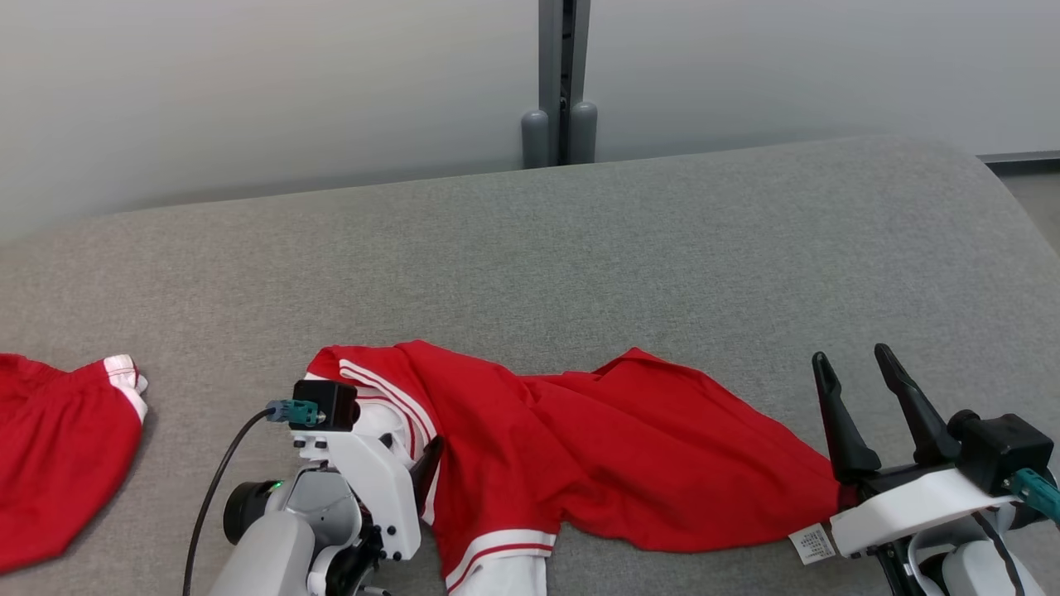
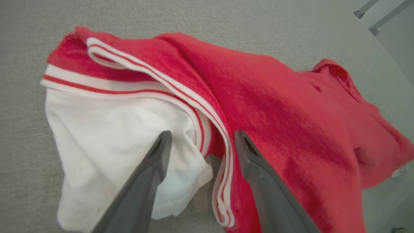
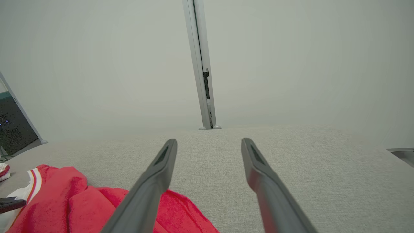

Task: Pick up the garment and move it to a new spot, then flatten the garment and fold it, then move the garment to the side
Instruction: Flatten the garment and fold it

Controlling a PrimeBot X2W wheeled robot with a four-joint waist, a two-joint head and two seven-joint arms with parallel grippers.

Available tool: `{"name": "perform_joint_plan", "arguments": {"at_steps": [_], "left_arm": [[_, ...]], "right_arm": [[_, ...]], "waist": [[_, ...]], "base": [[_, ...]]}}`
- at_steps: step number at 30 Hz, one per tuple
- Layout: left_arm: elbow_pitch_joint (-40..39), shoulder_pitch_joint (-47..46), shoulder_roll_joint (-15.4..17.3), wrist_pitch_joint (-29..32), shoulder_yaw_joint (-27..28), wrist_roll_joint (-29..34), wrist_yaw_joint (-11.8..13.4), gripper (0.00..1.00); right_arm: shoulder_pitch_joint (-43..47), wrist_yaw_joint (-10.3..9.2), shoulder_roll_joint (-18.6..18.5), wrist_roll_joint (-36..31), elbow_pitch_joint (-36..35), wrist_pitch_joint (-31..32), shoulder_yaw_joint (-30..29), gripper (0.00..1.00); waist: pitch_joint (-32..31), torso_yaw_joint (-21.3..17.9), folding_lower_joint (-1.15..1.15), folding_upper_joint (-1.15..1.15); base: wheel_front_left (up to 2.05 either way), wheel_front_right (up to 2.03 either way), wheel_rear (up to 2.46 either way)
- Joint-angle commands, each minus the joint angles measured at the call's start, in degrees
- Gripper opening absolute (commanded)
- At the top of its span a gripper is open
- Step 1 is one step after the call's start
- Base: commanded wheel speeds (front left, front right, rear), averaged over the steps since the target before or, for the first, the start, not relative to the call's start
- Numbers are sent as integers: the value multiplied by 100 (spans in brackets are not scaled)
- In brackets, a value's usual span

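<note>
A red garment (image 1: 596, 447) with white sleeves and red-and-white striped trim lies crumpled across the near part of the grey padded surface (image 1: 580, 248). My left gripper (image 2: 203, 133) points down over the garment's left end and is open, one finger over the white sleeve (image 2: 106, 129) and the other over the red cloth (image 2: 275, 106), with the striped trim between them. In the head view one dark finger (image 1: 426, 468) of it shows beside the cloth. My right gripper (image 1: 851, 354) stands open and empty at the garment's right end, fingers pointing away over bare surface (image 3: 208, 140).
A second red piece of clothing with a white cuff (image 1: 50, 463) lies at the far left. A white label (image 1: 816, 542) sticks out at the garment's right corner. A pale wall with a grey post (image 1: 563, 83) stands behind the surface, whose right edge curves down (image 1: 1019, 207).
</note>
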Motion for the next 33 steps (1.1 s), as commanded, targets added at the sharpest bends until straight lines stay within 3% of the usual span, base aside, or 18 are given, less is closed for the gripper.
{"name": "perform_joint_plan", "arguments": {"at_steps": [1, 3, 5, 6, 7, 14, 22, 33], "left_arm": [[78, -108, 18, 85, -14, -74, 0, 100], [232, -140, 27, 265, -59, -82, 0, 96], [337, -206, 62, 272, -35, -117, 5, 31], [380, -235, 92, 259, -38, -98, 4, 5], [407, -258, 129, 213, -55, -66, -18, 0], [251, -580, 392, -117, -168, 44, -155, 0], [285, -1370, 998, -192, -685, 299, -295, 0], [1468, -2492, 1603, -411, -1134, -513, -298, 0]], "right_arm": [[-44, 1, -22, 8, 33, -48, -10, 100], [-89, 1, -6, 14, 52, -58, -3, 100], [-110, 1, 4, 21, 72, -63, 21, 100], [-111, 1, 8, 29, 82, -61, 32, 100], [-116, 1, 16, 37, 90, -57, 34, 100], [-190, 1, 35, 51, 112, -84, 50, 100], [-370, 1, 41, 60, 86, -95, 133, 100], [-705, 1, 105, 59, 72, -99, 252, 100]], "waist": [[63, -82, 0, 0], [96, -145, 0, 0], [122, -201, 0, 0], [133, -229, 0, 0], [144, -255, 0, 0], [208, -366, 0, 0], [494, -520, 0, 0], [826, -833, 0, 0]], "base": [[0, 0, 0], [0, 0, 0], [0, 0, 0], [0, 0, 0], [0, 0, 0], [0, 0, 0], [0, 0, 0], [0, 0, 0]]}}
